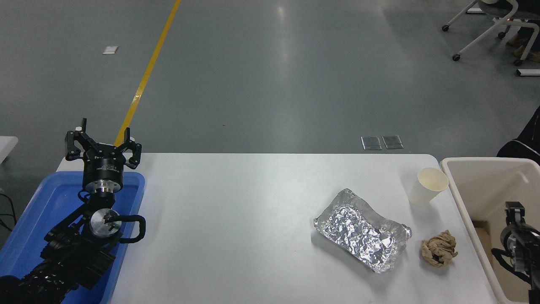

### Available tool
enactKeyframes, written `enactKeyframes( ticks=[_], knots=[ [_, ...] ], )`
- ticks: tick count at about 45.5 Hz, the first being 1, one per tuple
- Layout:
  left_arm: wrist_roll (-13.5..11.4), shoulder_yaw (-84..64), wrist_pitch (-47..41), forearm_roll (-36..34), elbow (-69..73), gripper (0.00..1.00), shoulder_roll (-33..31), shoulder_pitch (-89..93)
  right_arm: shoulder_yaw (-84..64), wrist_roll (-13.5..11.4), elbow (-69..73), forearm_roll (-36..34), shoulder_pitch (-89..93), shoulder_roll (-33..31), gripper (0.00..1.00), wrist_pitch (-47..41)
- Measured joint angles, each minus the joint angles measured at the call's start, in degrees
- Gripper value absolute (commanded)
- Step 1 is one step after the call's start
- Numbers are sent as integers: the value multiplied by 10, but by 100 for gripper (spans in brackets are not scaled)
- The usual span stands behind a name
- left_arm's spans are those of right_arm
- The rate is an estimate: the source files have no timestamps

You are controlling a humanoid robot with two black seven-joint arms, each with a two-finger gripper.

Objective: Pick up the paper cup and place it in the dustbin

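You are looking down over a white tabletop point(253, 219). The paper cup point(427, 186) stands upright near the far right corner, its mouth open to the camera, just beside the near-left wall of the dustbin point(453, 185), which fills the right edge of the view. Nothing holds the cup.

Your right tool point(515, 211) shows only partly at the right edge, low over the dustbin, and you cannot tell whether its fingers are apart or together. Your left tool point(102, 145) is parked at the lower left above a blue tray point(33, 211), fingers spread apart and empty.

The risks lie in the tight quarters. The cup sits so close to the dustbin wall that a finger coming in on that side may catch the rim or nudge the cup over. The cup is light and likely thin-walled, so a glancing touch could tip it and a hard squeeze could crush it. A foil tray point(363, 230) and a crumpled brown paper ball point(439, 248) lie nearer to you than the cup; a low sweep from the arm could drag either one.
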State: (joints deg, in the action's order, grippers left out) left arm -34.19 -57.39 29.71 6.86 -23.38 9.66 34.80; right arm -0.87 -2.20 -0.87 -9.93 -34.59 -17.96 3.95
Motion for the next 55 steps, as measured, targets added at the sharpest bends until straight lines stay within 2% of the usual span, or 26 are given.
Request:
enactKeyframes(
  ticks=[48,55],
  knots=[
    [1,0,-3,-1,0,99,0,2,-19,-1,12,0,-26,0,100,0],
    [1,0,-2,-1,0,99,-1,2,-29,-1,62,0,-54,-31,100,-2]
  ],
)
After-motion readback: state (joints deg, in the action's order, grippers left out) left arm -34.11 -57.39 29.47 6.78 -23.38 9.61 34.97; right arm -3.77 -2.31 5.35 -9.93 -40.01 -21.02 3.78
